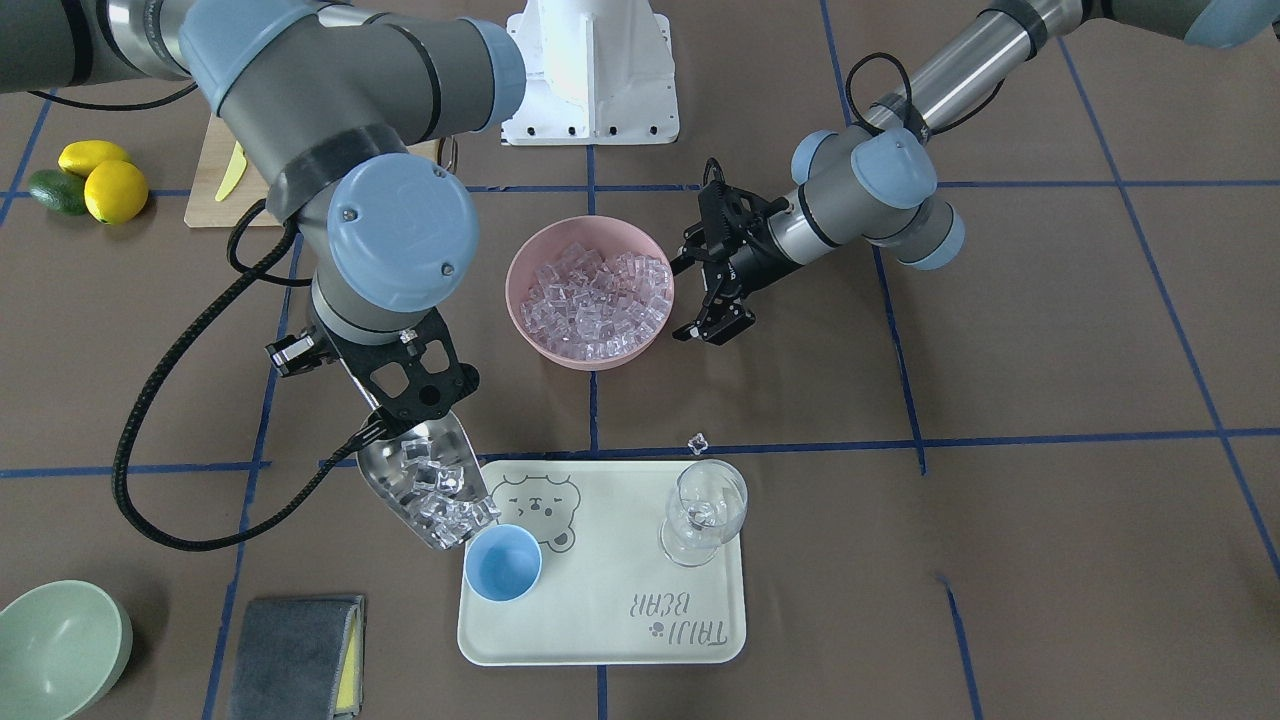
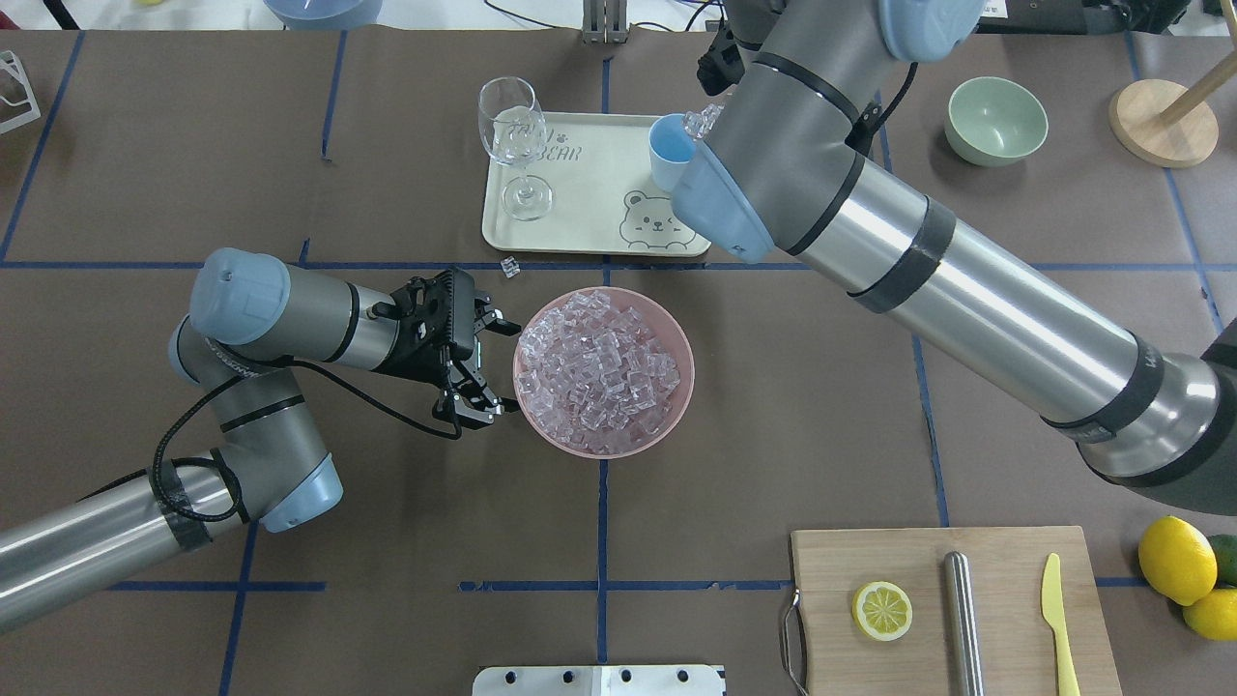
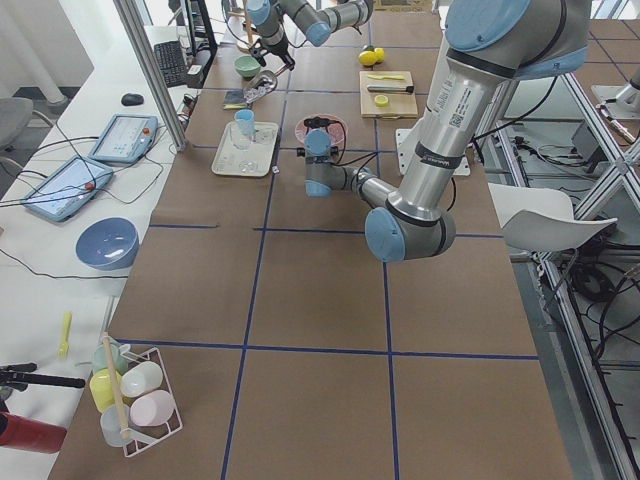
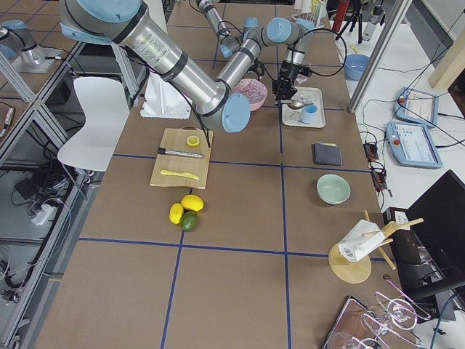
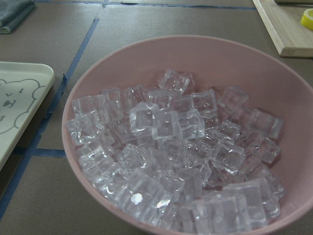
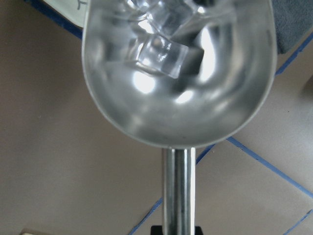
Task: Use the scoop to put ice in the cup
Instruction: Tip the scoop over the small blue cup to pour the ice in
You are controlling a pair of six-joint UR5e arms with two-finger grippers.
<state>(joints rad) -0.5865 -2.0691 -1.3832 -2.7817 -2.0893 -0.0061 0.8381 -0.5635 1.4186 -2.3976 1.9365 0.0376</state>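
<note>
We see the cup (image 1: 503, 563) and the glass (image 1: 705, 510) on the tray (image 1: 600, 625) — the scoop (image 1: 400, 470), with ice (image 1: 445, 505) in it, hangs just beside the cup. The bowl (image 1: 519, 270) sits between tray and robot.

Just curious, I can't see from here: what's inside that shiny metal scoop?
Clear ice cubes, heaped toward the scoop's front lip beside the blue cup. The trough's handle end is bare steel. The piled cubes hide whatever lies under them.

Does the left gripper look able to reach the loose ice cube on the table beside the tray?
Probably yes. The open, empty left gripper sits beside the pink bowl, and the loose ice cube lies on bare table nearby, nothing between.
</note>
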